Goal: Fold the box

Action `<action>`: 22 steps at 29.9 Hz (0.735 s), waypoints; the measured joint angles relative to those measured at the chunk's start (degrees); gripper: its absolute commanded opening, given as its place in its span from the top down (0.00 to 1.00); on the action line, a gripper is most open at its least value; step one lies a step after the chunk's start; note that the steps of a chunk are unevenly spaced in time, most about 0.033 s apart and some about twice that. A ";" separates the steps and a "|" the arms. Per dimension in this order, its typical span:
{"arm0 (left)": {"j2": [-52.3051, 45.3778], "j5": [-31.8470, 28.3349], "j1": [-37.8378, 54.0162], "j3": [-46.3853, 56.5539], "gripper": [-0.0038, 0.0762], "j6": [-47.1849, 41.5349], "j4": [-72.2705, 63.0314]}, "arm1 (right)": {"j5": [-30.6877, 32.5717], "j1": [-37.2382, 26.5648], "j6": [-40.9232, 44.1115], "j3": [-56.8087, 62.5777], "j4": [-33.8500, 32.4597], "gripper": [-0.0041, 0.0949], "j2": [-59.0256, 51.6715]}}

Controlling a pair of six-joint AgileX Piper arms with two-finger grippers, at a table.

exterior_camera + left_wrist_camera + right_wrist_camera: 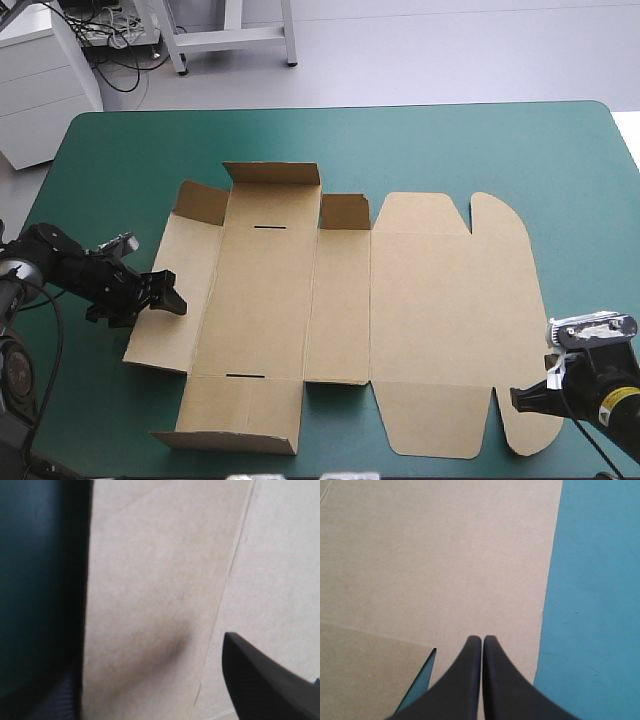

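Left end effector (170, 297) spread astride box (340, 300) edge, half in shadow, right end effector (482, 639) closed

Plain brown cut-board box sheet (340, 300), two thin dark slits (270, 228), on plain teal-green table cover (480, 140); black fin-shaped fingers (465, 685).

I can read no text, number or brand anywhere; the yellow label (606, 401) by my right gripper (519, 398) is too small to make out.
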 measured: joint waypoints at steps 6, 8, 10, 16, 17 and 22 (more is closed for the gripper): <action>-0.72 0.30 -2.79 0.84 0.33 -0.06 -0.73 | 0.00 0.00 0.00 0.00 0.00 0.96 0.00; -0.85 0.41 -3.49 1.13 0.33 -0.42 -1.68 | 0.00 0.00 0.00 0.00 -0.05 0.96 0.00; -1.03 0.54 -3.99 1.42 0.33 -0.45 -3.65 | 0.00 0.00 0.00 0.00 -0.05 0.96 0.00; -2.26 0.59 -4.39 1.42 0.33 0.57 -12.94 | -0.04 0.00 0.00 0.00 -0.05 0.96 0.00; -2.33 0.59 -4.54 1.42 0.33 0.63 -13.35 | -0.04 0.00 0.00 0.00 -0.05 0.96 0.00; -2.74 0.54 -6.06 1.83 0.33 -0.48 -11.74 | -0.04 0.00 0.16 0.00 -0.05 0.96 0.00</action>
